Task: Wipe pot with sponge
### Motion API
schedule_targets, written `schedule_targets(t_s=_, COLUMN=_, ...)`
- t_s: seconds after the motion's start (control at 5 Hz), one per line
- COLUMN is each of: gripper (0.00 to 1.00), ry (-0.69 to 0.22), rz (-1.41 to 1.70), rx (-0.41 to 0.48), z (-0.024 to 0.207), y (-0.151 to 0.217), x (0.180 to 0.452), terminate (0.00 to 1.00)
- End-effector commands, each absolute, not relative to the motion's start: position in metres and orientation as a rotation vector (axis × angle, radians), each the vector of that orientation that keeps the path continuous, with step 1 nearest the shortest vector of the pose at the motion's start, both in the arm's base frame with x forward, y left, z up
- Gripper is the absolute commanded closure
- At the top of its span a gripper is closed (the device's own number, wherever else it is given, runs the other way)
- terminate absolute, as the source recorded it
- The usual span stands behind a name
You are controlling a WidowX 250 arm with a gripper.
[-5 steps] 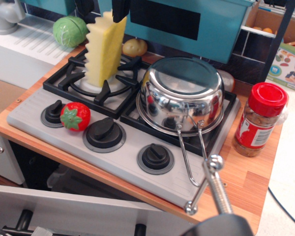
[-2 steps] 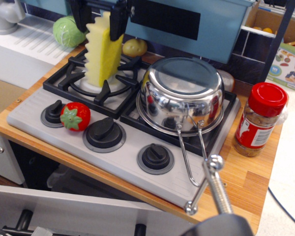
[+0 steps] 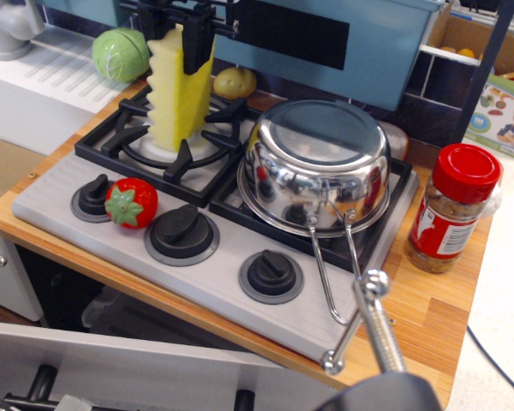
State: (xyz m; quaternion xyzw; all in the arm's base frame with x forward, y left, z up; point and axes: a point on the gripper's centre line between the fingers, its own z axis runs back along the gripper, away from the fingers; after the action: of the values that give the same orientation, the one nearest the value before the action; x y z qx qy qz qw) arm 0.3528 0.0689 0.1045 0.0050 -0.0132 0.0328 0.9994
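- On the left burner, the sponge (image 3: 181,90) stands on end, its long axis near vertical, its zigzag edge facing left and its base resting on the grate (image 3: 167,137).
- Over its top end sits the gripper (image 3: 178,36): one dark finger shows on the left face, another on the right, both against the foam, so the jaws look closed on the sponge's upper part.
- In front of that burner, a toy strawberry (image 3: 131,202) lies on the knob panel, well clear of the sponge.
- To the right of the sponge, on the neighbouring burner, sits the pot (image 3: 319,165); its wire handle (image 3: 334,265) runs toward the camera.
- The relation that counts: the pot lies to the right of the held sponge and slightly nearer the camera, close but apart, with its rim below the jaws.
- My judgement is that the sponge needs lifting off the grate, then carrying right to meet the pot's steel side or top.
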Motion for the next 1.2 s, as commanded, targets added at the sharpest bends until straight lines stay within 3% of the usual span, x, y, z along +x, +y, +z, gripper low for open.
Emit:
schedule_targets(t_s=0.0, gripper=1.00, ry=-0.128, rz=0.063, rx=-0.032, z=0.153, y=0.053, x=0.360, terminate=0.00)
schedule_targets(t_s=0.2, gripper=1.00, ry=-0.146, rz=0.047, rx=-0.039, z=0.168, y=0.031, x=0.356, terminate=0.00)
schedule_targets(t_s=0.6, gripper=1.00, ry=-0.191, rz=-0.006, rx=0.032, z=0.190, y=-0.020, x=0.345, terminate=0.00)
schedule_targets(t_s=0.8, gripper=1.00, ry=-0.174, rz=-0.031, rx=0.090, z=0.187, y=-0.043, x=0.341, terminate=0.00)
schedule_targets(t_s=1.0, gripper=1.00, ry=-0.095, rz=-0.054, rx=0.134, z=0.168, y=-0.058, x=0.337, terminate=0.00)
